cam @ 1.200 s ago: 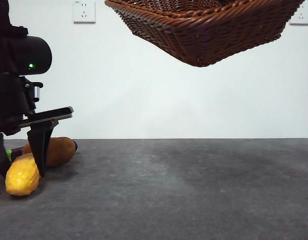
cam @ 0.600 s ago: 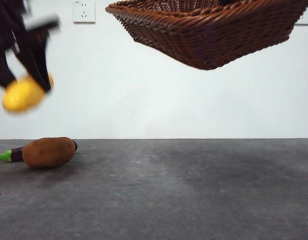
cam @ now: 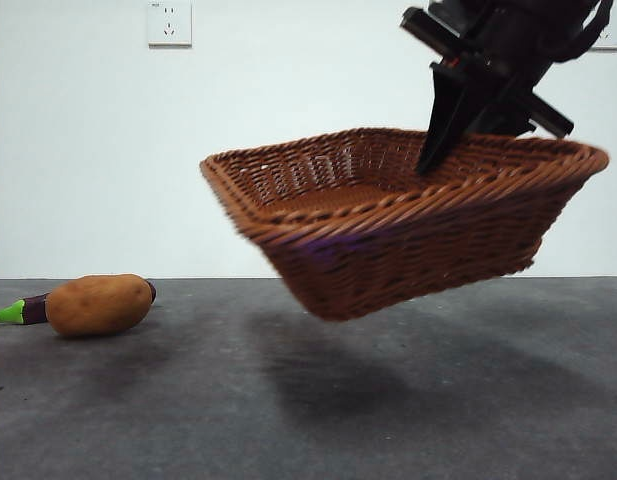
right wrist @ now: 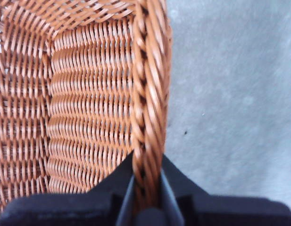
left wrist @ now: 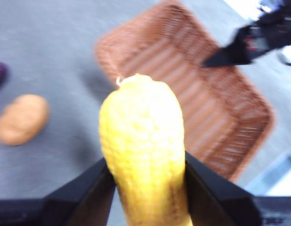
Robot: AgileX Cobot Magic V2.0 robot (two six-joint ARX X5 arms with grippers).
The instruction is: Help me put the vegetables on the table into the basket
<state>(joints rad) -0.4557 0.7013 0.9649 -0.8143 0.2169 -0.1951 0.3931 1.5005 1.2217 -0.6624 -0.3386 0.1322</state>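
**Mia:** What is on the far left of the flat dark grey speckled table (cam: 408, 420)?

**Ben:** A small dark purple eggplant with a bright green stem (cam: 18, 311). It lies on its side, and both its ends show. Touching it, or almost, is a smooth oval tan-orange potato (cam: 98, 304), also lying down. It hides the middle of the eggplant.

**Mia:** And the bumpy yellow corn lump (left wrist: 144, 153)?

**Ben:** The left gripper (left wrist: 147, 188) holds it up in the air. The two black jaws press on its two sides. The corn is long and round at the tip, with tiny bumps all over. From the left wrist camera it hangs above the table, with the basket below and past it. The picture is blurry.

**Mia:** Where is the shallow reddish-brown woven wicker basket (cam: 388, 250)?

**Ben:** More to the right, up off the table and tilted. Its shadow falls on the table under it. It has flaring sides and a thick braided rim. The inside looks bare.

**Mia:** Who holds it?

**Ben:** The right gripper (right wrist: 146, 188). It comes down from the top right, big and black. Its jaws are nearly closed, pinching the braided rim, one jaw inside the basket and one outside.
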